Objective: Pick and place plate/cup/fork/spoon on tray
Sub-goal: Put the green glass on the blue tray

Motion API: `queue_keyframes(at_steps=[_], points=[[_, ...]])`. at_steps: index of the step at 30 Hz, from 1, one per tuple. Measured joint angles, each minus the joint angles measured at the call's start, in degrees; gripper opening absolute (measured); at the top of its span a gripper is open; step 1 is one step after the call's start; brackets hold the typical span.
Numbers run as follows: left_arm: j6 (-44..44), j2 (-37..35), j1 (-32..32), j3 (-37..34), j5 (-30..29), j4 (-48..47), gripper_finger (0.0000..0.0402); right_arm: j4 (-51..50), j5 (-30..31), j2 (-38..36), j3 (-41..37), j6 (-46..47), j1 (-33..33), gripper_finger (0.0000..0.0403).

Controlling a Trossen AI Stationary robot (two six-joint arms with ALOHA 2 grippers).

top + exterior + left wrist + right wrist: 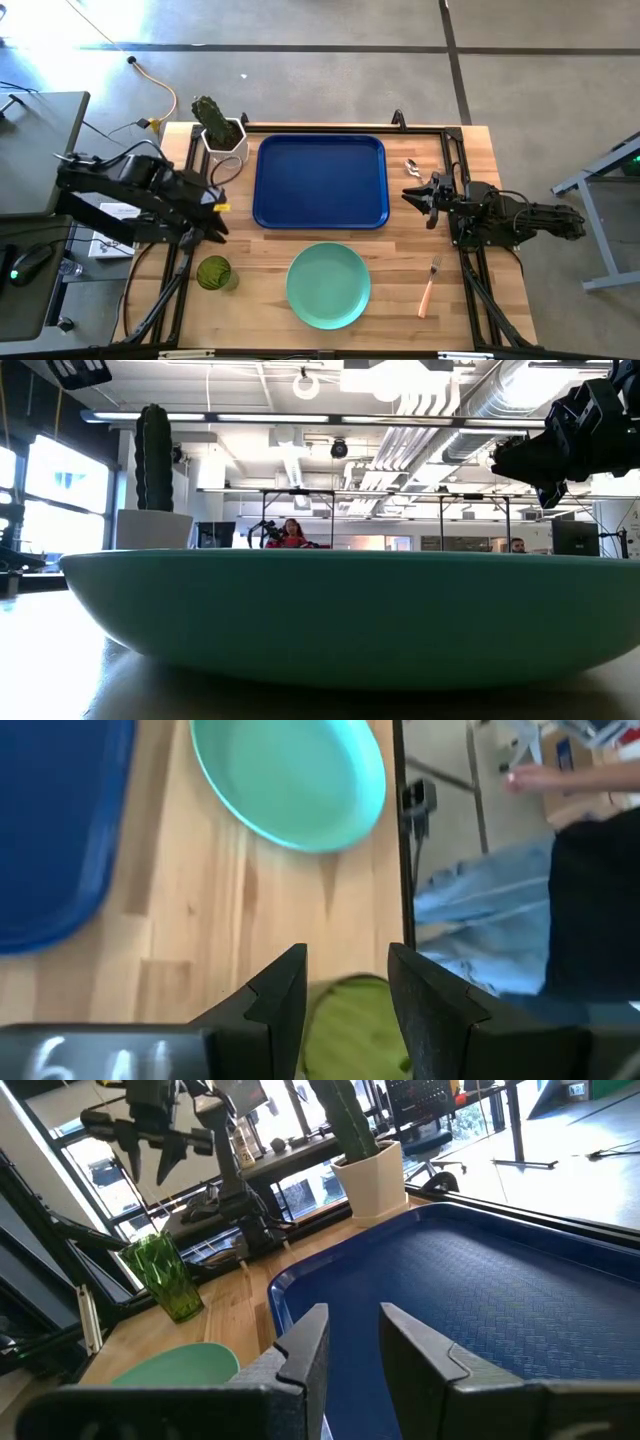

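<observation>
- My left jaws point(215, 222) hung above the counter point(400, 280), parted to a narrow gap and holding nothing; the cup point(213, 272) stood on the wood just below and ahead of them, showing in the left wrist view between the two fingers point(275, 1000).
- My right jaws point(415, 195) waited at the right edge of the tray point(320, 182), also slightly parted and empty, with the spoon point(411, 166) just beside them and the fork point(430, 286) farther off toward the near edge.
- The plate point(328, 285) lay on the counter below the tray, between the cup and the fork; nothing was on the tray yet.
- I judged the cup to be the step in hand: I should open wider, come straight down so the fingers pass either side of the rim, and close gently, since a light tumbler tips easily.
- The counter was pale butcher-block wood; a cactus pot point(222, 133) stood beyond the left jaws, near the tray's corner, so any carry should pass clear of it.
- Beyond the counter lay an open workshop with ducts overhead, and a person stood close to the near edge.
</observation>
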Motion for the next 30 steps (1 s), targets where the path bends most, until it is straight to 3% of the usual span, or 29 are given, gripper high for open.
queue_keyframes(at_steps=[12, 30], points=[[-7.5, 4.3, -9.8, 0.0, -1.2, -6.0, 0.0131, 0.0, 0.0, 0.0, 0.0, 0.0, 0.0, 0.0083], [-10.1, 14.3, -15.2, 0.0, -4.4, -10.5, 0.0131, 0.0, 0.0, 0.0, 0.0, 0.0, 0.0, 0.0083]])
